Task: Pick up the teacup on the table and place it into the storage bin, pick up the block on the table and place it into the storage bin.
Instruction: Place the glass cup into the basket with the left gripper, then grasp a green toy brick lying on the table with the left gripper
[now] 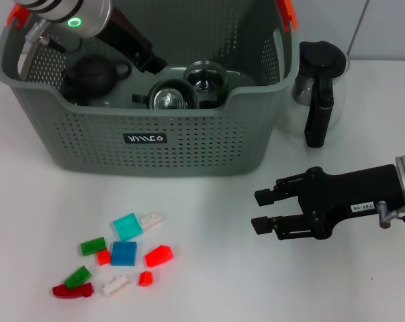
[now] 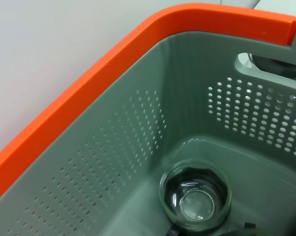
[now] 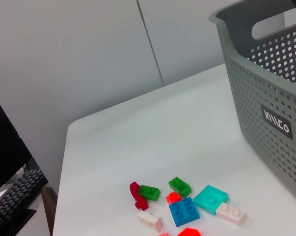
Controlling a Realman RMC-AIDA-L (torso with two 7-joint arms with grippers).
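Note:
The grey storage bin (image 1: pixel 189 144) with orange-trimmed handles stands at the back of the table; it also shows in the left wrist view (image 2: pixel 133 142) and the right wrist view (image 3: pixel 270 83). Two glass teacups (image 1: pixel 168 97) (image 1: pixel 205 76) sit inside it, and one shows in the left wrist view (image 2: pixel 195 202). My left gripper (image 1: pixel 147 59) is inside the bin, just above the cups. Several coloured blocks lie at the front left, among them a cyan one (image 1: pixel 127 226) (image 3: pixel 210 198) and a blue one (image 1: pixel 123 253) (image 3: pixel 183 211). My right gripper (image 1: pixel 256 210) is open and empty, low over the table to the right of the blocks.
A black teapot (image 1: pixel 91 77) sits in the bin's left part. A glass pot with a black handle (image 1: pixel 319 94) stands right of the bin. The table's left edge (image 3: pixel 64 162) is past the blocks.

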